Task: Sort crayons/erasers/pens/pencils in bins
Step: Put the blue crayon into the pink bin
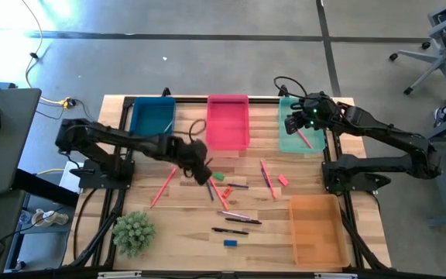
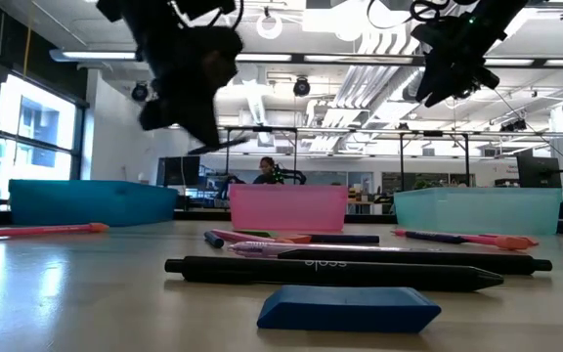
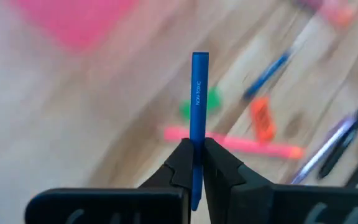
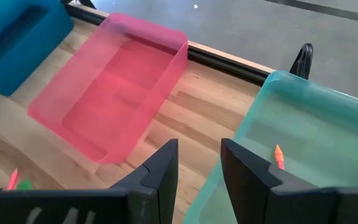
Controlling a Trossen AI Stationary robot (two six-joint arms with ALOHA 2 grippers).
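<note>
While the left gripper (image 3: 192, 163) hangs above the table's middle, just in front of the pink bin (image 1: 228, 122), its fingers are clamped on a blue stick (image 3: 198, 118) that stands up straight between them, printed side showing. Below it, blurred, lie a green eraser (image 1: 217, 177) and pink sticks. Right gripper (image 4: 199, 163) hovers over the teal-green bin (image 4: 316, 143), fingers apart, nothing between them; one salmon-pink stick (image 1: 304, 139) lies in that bin.

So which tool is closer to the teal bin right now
Right. The right tool hangs over the teal bin, at its rim nearest the pink bin. The left tool is in front of the pink bin, over mid-table, clamping a blue stick.
</note>
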